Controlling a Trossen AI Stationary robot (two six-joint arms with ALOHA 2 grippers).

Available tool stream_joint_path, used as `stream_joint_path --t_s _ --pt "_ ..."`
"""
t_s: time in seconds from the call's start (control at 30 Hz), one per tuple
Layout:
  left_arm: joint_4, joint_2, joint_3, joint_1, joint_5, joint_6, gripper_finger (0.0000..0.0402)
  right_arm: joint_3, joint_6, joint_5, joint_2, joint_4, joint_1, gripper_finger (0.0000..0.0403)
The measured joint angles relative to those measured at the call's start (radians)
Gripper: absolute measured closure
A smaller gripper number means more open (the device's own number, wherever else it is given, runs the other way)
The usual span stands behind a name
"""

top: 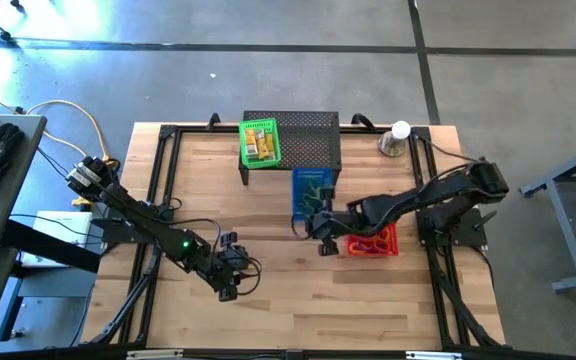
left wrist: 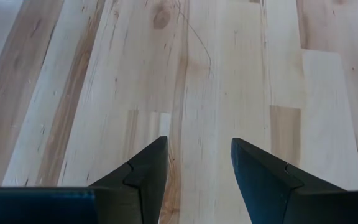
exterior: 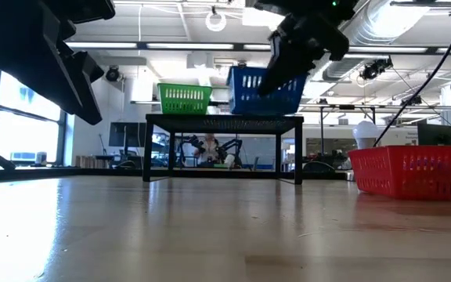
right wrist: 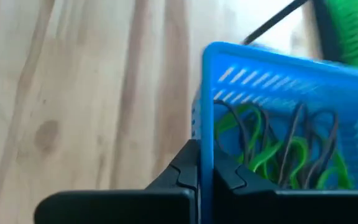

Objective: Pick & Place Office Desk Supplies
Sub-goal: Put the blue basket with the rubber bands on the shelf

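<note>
Rubber bands [right wrist: 272, 155], green and grey, are seen inside a blue basket [right wrist: 278, 81], whose wall is pinched between the pressed-together fingers of the right gripper [right wrist: 205, 171]. That basket is held above the table [top: 268, 300], beside a black stand [top: 313, 125]. The left gripper [left wrist: 199, 162] is spread over bare wood.

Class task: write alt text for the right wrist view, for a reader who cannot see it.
The right gripper is shut on the rim of a blue basket holding green and dark loops, above the wooden table. A green basket shows at one corner.
</note>
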Motion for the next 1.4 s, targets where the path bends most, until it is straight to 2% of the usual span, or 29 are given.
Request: stream_joint_path --t_s 0.3,0.37,0.5,0.63,1.03,1.4 --pt "0.0 0.0 0.0 0.0 0.0 0.0 0.0232 0.0 -0.118 0.068 -0.082 0.01 -0.092 0.04" --pt "0.0 0.0 0.0 0.0 0.0 0.0 0.0232 0.0 -0.142 0.039 -0.087 0.03 -0.149 0.04" --pt "0.0 0.0 0.0 0.0 0.0 0.001 0.0232 0.0 -0.164 -0.093 -0.088 0.054 -0.287 0.04" --pt "0.002 0.0 0.0 0.006 0.0 0.024 0.0232 0.0 -0.185 -0.152 -0.088 0.099 -0.369 0.04" --pt "0.003 0.0 0.0 0.046 0.001 0.076 0.0232 0.007 -0.227 -0.268 -0.078 0.074 -0.488 0.0399" --pt "0.005 0.0 0.0 0.05 0.002 0.076 0.0232 0.008 -0.223 -0.274 -0.059 0.043 -0.498 0.0399"
